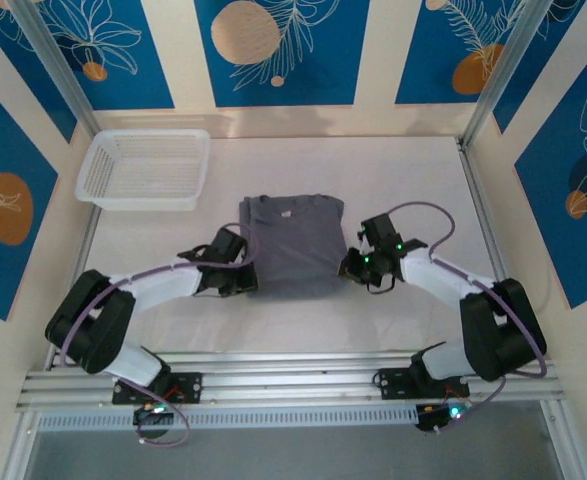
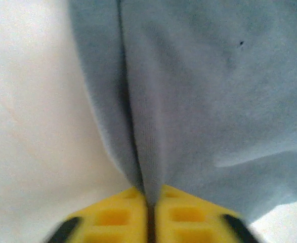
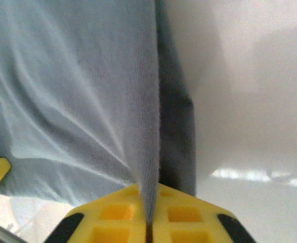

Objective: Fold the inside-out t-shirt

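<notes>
Shirt: the t-shirt (image 1: pixel 291 245) lies folded, nearly square, in the middle of the table (image 1: pixel 423 170), collar at the far side.
Left gripper (image 2: pixel 149 205): pinching a ridge of cloth at the shirt's near-left edge.
Right gripper (image 3: pixel 148 215): pinching the near-right edge.
Relation: the shirt lies between the two, equally near each.

One grey t-shirt (image 1: pixel 291 245), mid-surface. One white mesh basket (image 1: pixel 138 203), far-left corner. Two arms at near edge: left arm (image 1: pixel 158 285), right arm (image 1: pixel 443 272). Yellow fingers, two pairs: left fingers (image 2: pixel 113 217), right fingers (image 3: pixel 113 212).
</notes>
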Robot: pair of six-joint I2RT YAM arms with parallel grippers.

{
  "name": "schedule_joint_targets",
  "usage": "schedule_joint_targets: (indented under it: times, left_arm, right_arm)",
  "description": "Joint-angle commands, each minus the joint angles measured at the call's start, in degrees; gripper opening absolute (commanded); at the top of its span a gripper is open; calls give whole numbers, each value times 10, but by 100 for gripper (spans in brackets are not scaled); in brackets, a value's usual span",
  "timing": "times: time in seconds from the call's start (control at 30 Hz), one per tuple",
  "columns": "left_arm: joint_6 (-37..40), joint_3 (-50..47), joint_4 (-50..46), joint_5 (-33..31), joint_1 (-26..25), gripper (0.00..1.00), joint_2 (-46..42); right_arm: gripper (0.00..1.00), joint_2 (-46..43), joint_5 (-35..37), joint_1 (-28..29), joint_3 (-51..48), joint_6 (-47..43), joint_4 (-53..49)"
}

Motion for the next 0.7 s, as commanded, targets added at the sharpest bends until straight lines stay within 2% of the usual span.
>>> schedule_joint_targets:
  times: [0.0,0.03,0.07,0.23,0.3,0.4,0.5,0.67]
  left_arm:
    - [-47,-21,-30,-1,-10,39,-43]
    - [-49,-22,-39,-9,-11,45,-60]
    - [-52,-23,-48,-15,-11,47,-75]
    - [-95,-67,-79,-24,-17,50,-146]
    - [-104,-88,-62,-15,-18,51,-160]
    - [-99,-93,-19,15,-20,54,-144]
    - [-98,-82,12,35,-27,55,-108]
    - [-115,-80,61,33,-35,52,-74]
  right_arm:
    - [50,-68,-3,18,-36,47,-33]
    - [57,-91,-4,20,-42,55,-43]
    - [59,-109,-3,21,-45,63,-55]
    - [59,-204,44,17,-95,118,-110]
    - [60,-219,25,6,-122,117,-87]
    - [60,-204,-32,0,-145,114,-19]
    - [59,-155,-55,0,-136,116,21]
    - [50,-98,-72,3,-114,118,66]
